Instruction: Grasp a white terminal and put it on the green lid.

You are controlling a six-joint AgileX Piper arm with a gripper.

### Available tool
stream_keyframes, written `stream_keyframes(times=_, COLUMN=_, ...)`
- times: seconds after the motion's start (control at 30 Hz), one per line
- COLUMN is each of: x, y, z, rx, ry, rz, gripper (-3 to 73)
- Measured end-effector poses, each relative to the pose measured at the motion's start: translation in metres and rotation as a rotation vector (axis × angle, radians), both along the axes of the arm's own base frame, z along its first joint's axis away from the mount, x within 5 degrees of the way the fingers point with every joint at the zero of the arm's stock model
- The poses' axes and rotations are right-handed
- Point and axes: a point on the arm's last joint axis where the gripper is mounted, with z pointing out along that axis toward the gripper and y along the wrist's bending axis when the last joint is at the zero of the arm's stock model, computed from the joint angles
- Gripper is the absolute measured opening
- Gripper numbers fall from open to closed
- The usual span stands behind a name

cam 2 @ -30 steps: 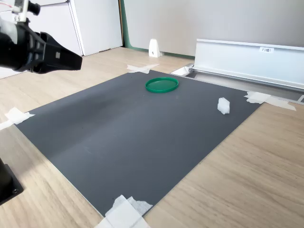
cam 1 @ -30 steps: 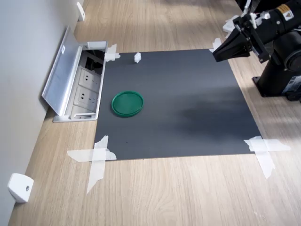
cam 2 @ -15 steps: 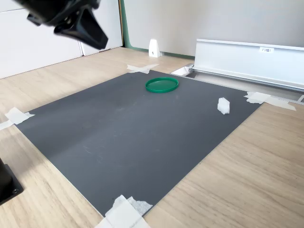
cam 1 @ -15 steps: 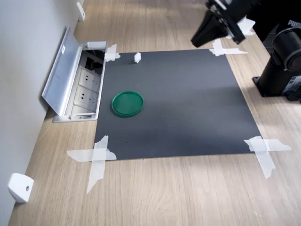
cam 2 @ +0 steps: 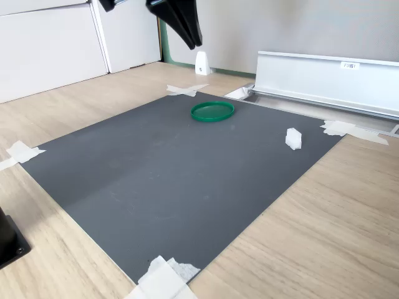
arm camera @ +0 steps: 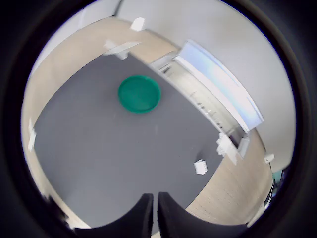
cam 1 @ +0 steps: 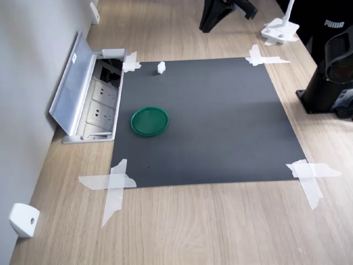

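Observation:
The white terminal lies on the black mat close to its edge, beside a taped corner. Farther along the mat, the green lid rests flat with nothing on it. My gripper hangs high in the air, well above the mat and far from both. In the wrist view its two fingers stand together with only a thin slit between them and nothing held.
An open metal socket box sits along the wall beside the mat. Tape strips hold the mat's corners. A white wedge piece lies near the wall. The arm's black base and a white stand flank the mat.
The gripper has risen and swung toward the first exterior view's left and top, from beside the mat's corner to high above its far edge. Terminal and lid have not moved.

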Motion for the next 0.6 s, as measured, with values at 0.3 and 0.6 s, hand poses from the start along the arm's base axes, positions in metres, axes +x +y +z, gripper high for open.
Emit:
stream_keyframes(times=0.3, x=0.04, y=-0.03, z=0.011, rx=-0.107, ry=0.051, rz=0.035, gripper=48.6)
stream_keyframes(times=0.6, x=0.077, y=-0.043, z=0.01, rx=-0.076, ry=0.081, rz=0.074, gripper=71.9)
